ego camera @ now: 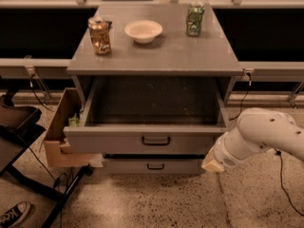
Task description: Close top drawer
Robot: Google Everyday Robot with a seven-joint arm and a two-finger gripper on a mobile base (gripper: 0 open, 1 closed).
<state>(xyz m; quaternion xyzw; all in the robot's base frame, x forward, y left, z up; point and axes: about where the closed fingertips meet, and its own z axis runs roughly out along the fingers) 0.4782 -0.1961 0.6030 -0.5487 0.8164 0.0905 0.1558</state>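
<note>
The top drawer [109, 140] hangs open out of the grey bench [156, 56], with its black handle [156, 140] centred on the front. The tool [213, 164] sits low, just off the front's lower right corner, and its state can't be told. Labels on the brown can [99, 34] and green can [194, 19] aren't readable.
</note>
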